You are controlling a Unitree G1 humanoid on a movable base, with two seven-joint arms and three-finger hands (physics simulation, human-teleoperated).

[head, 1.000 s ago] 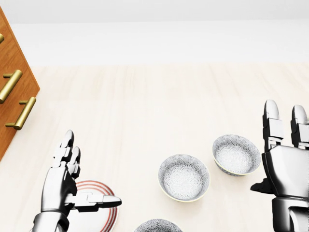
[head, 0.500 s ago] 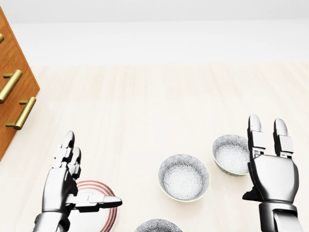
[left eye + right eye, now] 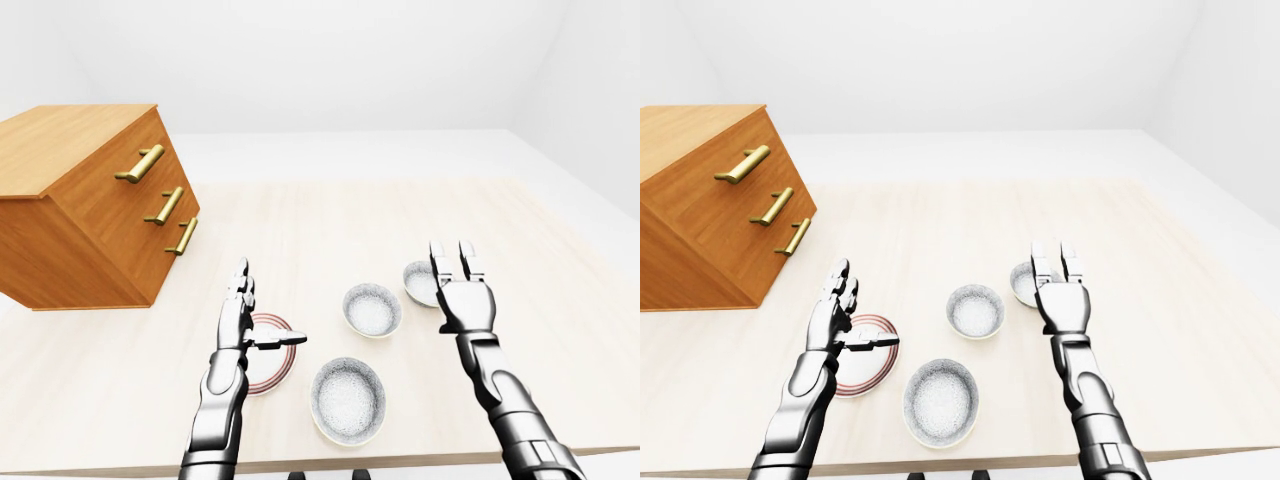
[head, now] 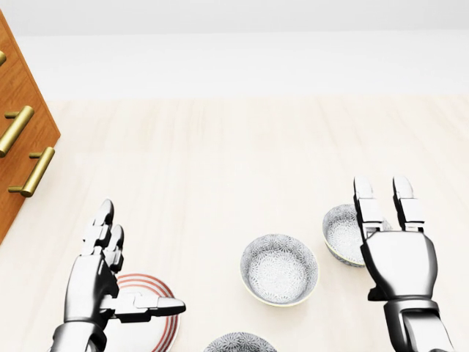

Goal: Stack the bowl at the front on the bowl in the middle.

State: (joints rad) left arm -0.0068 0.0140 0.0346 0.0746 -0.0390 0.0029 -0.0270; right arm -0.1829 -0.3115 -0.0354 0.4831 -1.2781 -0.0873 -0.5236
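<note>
Three patterned grey-white bowls stand on the pale wooden table. The front bowl (image 3: pixel 348 400) is lowest in the left-eye view and barely shows at the bottom edge of the head view. The middle bowl (image 4: pixel 279 268) sits up and to the right of it. The third bowl (image 4: pixel 343 233) is further right, partly covered by my right hand (image 4: pixel 382 220). That hand is open, fingers pointing up the view, holding nothing. My left hand (image 4: pixel 139 268) is open too, thumb stretched right, hovering over a red-ringed plate (image 4: pixel 150 326), left of the bowls.
A wooden drawer chest (image 3: pixel 90 210) with brass handles stands at the left of the table. The table's near edge (image 3: pixel 400 462) runs along the bottom of the left-eye view, just below the front bowl. White floor and walls lie beyond.
My right hand has moved left and slightly down in the head view, now overlapping the rightmost bowl. The left hand and the bowls have not moved.
</note>
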